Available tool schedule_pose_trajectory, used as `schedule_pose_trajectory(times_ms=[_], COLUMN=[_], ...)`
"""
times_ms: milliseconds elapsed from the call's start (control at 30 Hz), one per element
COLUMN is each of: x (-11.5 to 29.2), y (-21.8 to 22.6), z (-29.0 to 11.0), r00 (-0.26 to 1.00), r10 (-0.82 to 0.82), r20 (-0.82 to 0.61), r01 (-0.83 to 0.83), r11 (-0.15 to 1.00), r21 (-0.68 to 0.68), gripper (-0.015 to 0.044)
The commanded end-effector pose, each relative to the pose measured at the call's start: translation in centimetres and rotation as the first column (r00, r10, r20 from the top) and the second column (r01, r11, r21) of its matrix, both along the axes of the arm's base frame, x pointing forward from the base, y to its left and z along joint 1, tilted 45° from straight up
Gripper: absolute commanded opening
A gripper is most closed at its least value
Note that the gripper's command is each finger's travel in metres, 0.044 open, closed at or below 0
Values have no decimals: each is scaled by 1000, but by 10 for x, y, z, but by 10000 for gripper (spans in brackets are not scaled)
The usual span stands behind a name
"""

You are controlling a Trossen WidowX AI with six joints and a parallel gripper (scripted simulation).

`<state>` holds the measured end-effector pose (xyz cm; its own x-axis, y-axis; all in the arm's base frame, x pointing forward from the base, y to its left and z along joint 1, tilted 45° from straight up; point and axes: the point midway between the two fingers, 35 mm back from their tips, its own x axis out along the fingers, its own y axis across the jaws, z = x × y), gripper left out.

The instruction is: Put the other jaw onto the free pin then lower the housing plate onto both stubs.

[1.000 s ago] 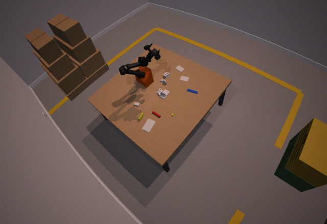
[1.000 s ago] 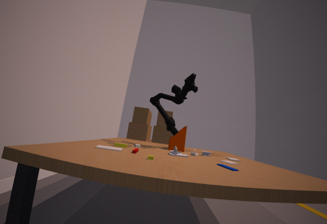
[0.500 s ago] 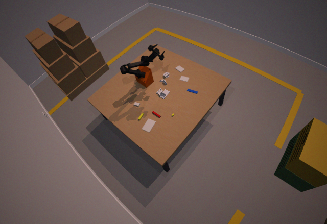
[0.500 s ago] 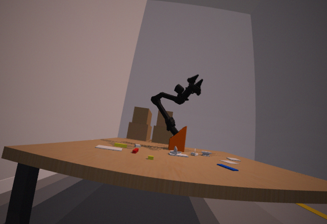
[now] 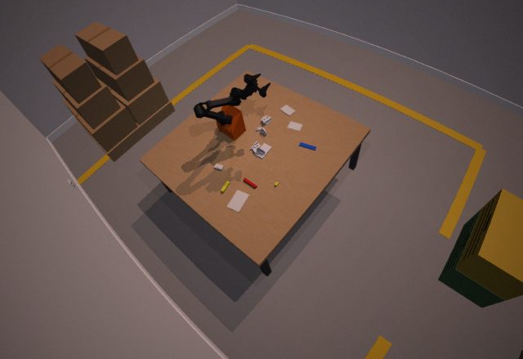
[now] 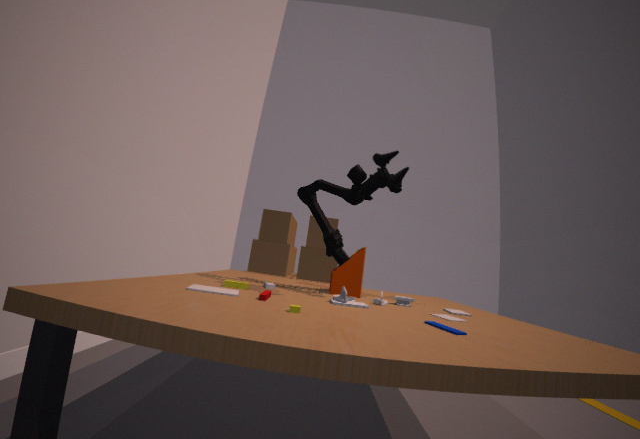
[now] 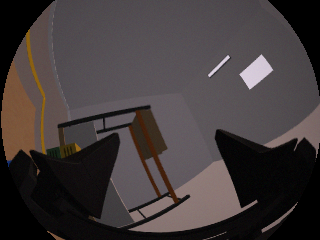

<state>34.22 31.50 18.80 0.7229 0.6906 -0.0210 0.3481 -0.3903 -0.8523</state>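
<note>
A white base plate [image 5: 265,148] [image 6: 357,305] lies near the table's middle, with a pale jaw [image 5: 256,149] [image 6: 343,295] standing on it. Seating and teeth are too small to judge. A second small pale part [image 5: 262,132] [image 6: 381,301], apparently the other jaw, lies off the plate, towards the arm's side. Beyond it sits a pale part [image 5: 265,120] [image 6: 403,300] with a flat top, apparently the housing plate. My gripper [image 5: 265,79] [image 6: 403,160] [image 7: 168,136] is wide open and empty, high above the table and clear of all these parts. The wrist view shows none of them.
An orange arm mount [image 5: 233,128] [image 6: 349,280] stands beside the parts. A blue bar [image 5: 307,146] [image 6: 445,327], red bar [image 5: 250,183] [image 6: 265,295], yellow bar [image 5: 225,186] [image 6: 236,285], small yellow block [image 5: 276,184] [image 6: 294,309], white block [image 5: 218,166] [image 6: 269,285] and white flat pieces [image 5: 238,200] lie around the table.
</note>
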Motion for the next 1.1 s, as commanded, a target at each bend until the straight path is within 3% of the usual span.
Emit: schedule_pose_trajectory(times_ms=[0,500,1067], x=[5,16,20], y=[-1,-9,-25], z=[-12,-62,-118], r00=[995,907,689], r10=[-23,-104,-201], r20=[-92,-408,-696], r01=[26,150,359], r11=[999,985,929], r21=[26,84,87], gripper=[440,440,440])
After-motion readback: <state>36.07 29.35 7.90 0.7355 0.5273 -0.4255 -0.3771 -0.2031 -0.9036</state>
